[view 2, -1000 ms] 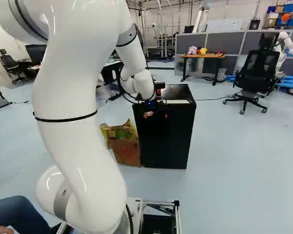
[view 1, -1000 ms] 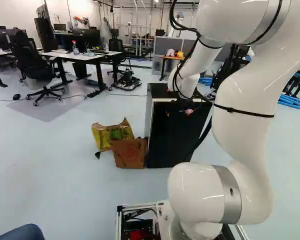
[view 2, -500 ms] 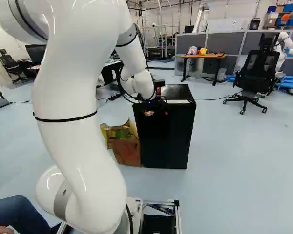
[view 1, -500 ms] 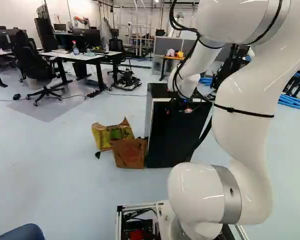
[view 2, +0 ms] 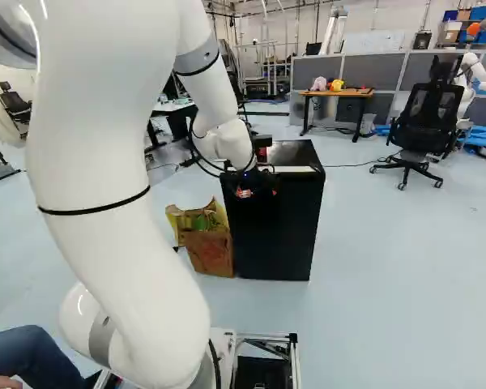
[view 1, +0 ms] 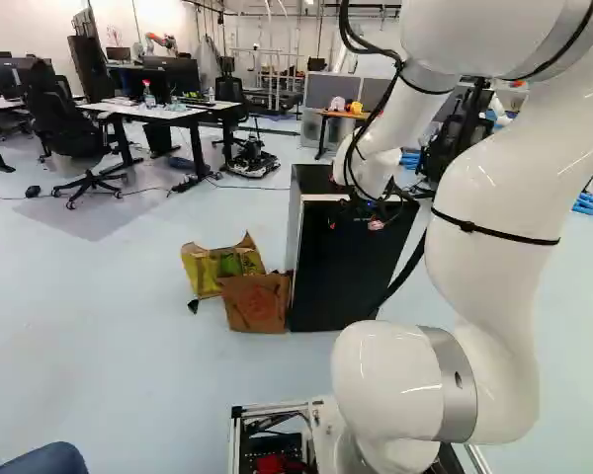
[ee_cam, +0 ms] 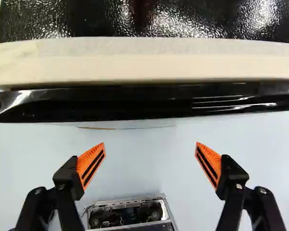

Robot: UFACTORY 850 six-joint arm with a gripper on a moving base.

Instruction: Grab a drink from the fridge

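The pincer and the fridge: my black two-fingered gripper with orange pads [view 2: 245, 192] is at the upper front of the low, boxy black fridge [view 2: 277, 223], reached by my white, rounded arm [view 1: 489, 237]. In the wrist view, the gripper [ee_cam: 150, 144] is open—its fingers stand wide apart, with pale floor [ee_cam: 144, 166] visible between them and nothing gripped. Ahead of both fingertips runs the fridge's glossy black front edge [ee_cam: 135, 103], bordered by a straight cream-coloured strip [ee_cam: 144, 65]; beyond this lies its textured black top [ee_cam: 183, 17]. The fingertips appear apart from that edge in the wrist view. A metal-framed box of dark parts [ee_cam: 130, 215] also shows beyond the gap, low between the fingers. The location of the drink cannot be determined from these views. On the fridge top, just beside my wrist in the right base view, is a small red-and-black object [view 2: 263, 151], partly hidden and too indistinct to identify. Near the fridge's side, on the floor, stand an open brown cardboard box [view 1: 255, 303] and, partly behind it, an open yellow-and-green carton [view 1: 204, 271]. Farther back—at the upper right of the right base view—a black mesh-backed office chair [view 2: 429, 109] stands near a wooden-topped desk [view 2: 338, 93].
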